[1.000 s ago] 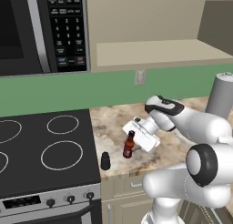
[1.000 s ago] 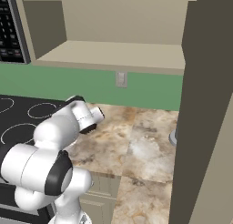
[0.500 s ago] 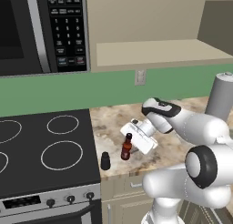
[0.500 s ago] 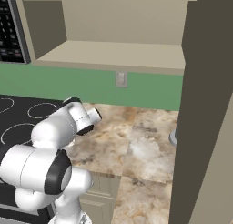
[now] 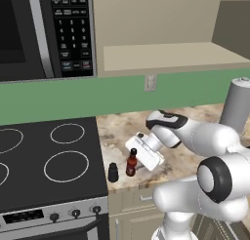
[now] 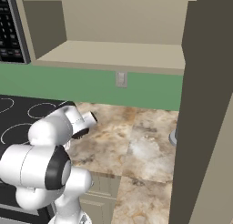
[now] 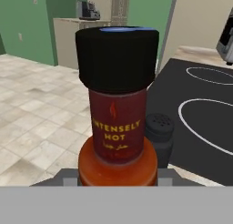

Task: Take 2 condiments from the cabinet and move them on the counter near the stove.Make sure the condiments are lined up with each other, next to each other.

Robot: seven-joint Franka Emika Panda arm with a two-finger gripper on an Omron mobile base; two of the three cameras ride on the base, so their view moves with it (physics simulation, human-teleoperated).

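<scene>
A: Red-brown sauce bottle (image 5: 131, 162) sits low in the middle of the left base view, clamped in the gripper (image 5: 138, 158), just right of the black shaker (image 5: 113, 172) near the counter (image 5: 185, 156) front edge by the stove (image 5: 49, 161).

B: Jaws closed on it?

A: Yes. I'd set it down upright beside the shaker, level with it, then release slowly so the tall bottle doesn't tip.
</scene>
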